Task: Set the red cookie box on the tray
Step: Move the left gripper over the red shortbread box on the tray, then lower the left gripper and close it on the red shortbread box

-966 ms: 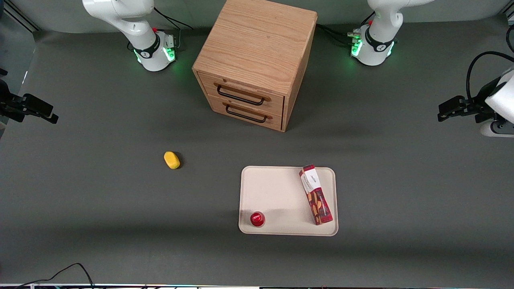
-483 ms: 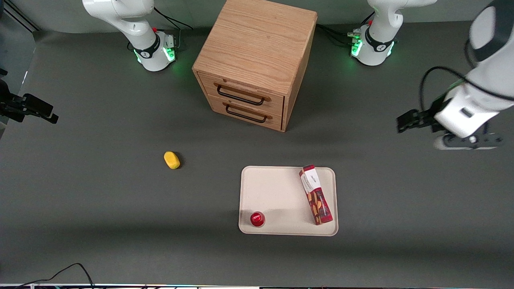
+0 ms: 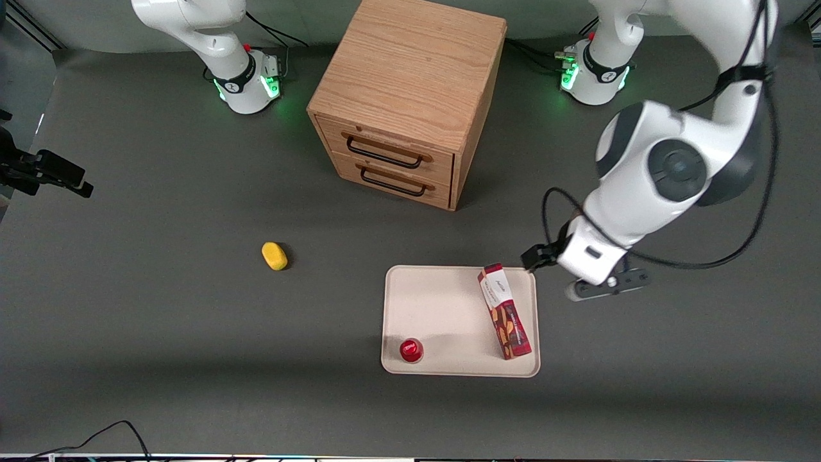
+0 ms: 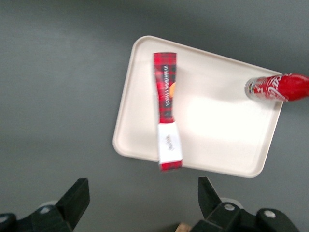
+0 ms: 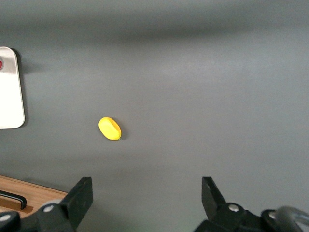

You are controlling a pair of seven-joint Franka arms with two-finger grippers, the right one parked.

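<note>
My gripper (image 4: 140, 203) hangs above the table just off the tray's (image 3: 442, 301) rim on the working arm's side, its fingers (image 4: 77, 198) spread wide with nothing between them. The box (image 3: 504, 310) lies flat on the tray, slightly askew, its white end toward the drawer cabinet (image 3: 407, 96) and poking just over the rim. A red-topped bottle (image 3: 410, 350) stands in the tray's corner nearer the camera, well apart from the box.

Lab: robot arms (image 3: 667, 173), grey table (image 3: 160, 321).
</note>
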